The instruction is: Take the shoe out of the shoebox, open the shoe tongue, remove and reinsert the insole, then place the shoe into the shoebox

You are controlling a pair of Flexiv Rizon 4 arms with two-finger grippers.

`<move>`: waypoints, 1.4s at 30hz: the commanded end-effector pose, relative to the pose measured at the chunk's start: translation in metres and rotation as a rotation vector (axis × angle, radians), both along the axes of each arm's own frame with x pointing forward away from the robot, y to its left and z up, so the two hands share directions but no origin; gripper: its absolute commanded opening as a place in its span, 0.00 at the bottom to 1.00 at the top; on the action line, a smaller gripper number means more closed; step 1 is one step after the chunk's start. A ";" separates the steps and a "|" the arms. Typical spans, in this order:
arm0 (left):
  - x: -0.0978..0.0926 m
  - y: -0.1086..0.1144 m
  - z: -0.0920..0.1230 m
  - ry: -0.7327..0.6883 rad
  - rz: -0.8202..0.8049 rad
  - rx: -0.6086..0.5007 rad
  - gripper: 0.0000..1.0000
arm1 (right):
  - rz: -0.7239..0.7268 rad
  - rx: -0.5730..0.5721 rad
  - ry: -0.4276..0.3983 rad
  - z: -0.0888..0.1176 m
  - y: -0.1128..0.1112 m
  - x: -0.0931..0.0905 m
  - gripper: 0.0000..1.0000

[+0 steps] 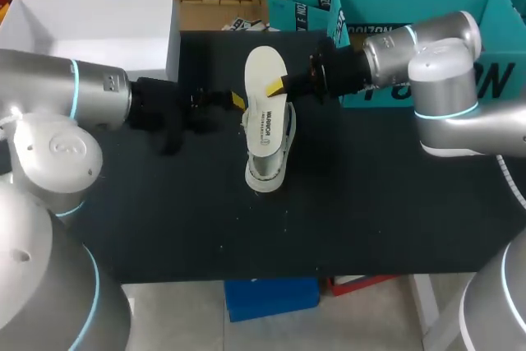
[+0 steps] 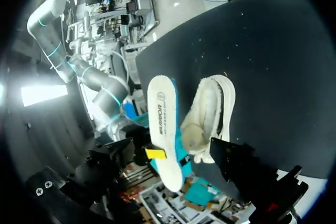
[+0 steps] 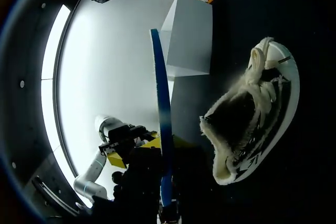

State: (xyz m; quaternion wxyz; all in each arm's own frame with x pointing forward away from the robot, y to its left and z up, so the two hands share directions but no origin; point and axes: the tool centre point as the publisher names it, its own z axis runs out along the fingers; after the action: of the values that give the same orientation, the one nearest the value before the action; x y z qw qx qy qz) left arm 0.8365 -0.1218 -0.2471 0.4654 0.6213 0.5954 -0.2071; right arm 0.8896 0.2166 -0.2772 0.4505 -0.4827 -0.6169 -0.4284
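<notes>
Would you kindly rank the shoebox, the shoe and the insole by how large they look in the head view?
1. shoebox: clearly the largest.
2. insole and shoe: about alike. The insole is lifted nearer the camera and hides part of the shoe, so I won't rank them.

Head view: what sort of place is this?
Likely a robot lab test bench, not a shop: my grey left arm and right arm over a black matte table with an open white cardboard shoebox and a white shoe, its white-and-blue foam insole out.
</notes>
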 end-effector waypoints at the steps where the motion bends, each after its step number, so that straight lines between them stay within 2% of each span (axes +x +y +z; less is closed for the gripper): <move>1: 0.000 0.000 0.018 0.031 0.016 0.369 1.00 | -0.002 0.000 0.000 -0.001 0.001 0.000 0.00; 18: 0.000 0.000 0.018 0.031 0.016 0.369 1.00 | -0.002 0.000 0.000 -0.001 0.001 0.000 0.00; 22: 0.006 -0.014 0.011 0.062 0.075 0.523 1.00 | -0.002 0.000 0.000 -0.001 0.001 0.000 0.00; 25: 0.007 -0.022 0.015 0.048 0.088 0.589 1.00 | -0.002 0.000 0.000 -0.001 0.001 0.000 0.00; 30: 0.009 -0.033 0.025 0.050 0.078 0.636 1.00 | -0.002 0.000 0.000 -0.001 0.001 0.000 0.00; 36: 0.008 -0.043 0.033 0.097 0.080 0.749 1.00 | -0.002 0.000 0.000 -0.001 0.001 0.000 0.00; 42: 0.007 -0.043 0.037 0.154 0.135 0.853 1.00 | -0.002 0.000 0.000 -0.001 0.001 0.000 0.00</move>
State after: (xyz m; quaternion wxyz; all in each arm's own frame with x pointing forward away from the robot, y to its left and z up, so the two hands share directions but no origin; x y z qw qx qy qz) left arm 0.8427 -0.1624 -0.2149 0.2488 0.6992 0.6658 -0.0769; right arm 0.8896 0.2165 -0.2771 0.4505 -0.4827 -0.6169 -0.4284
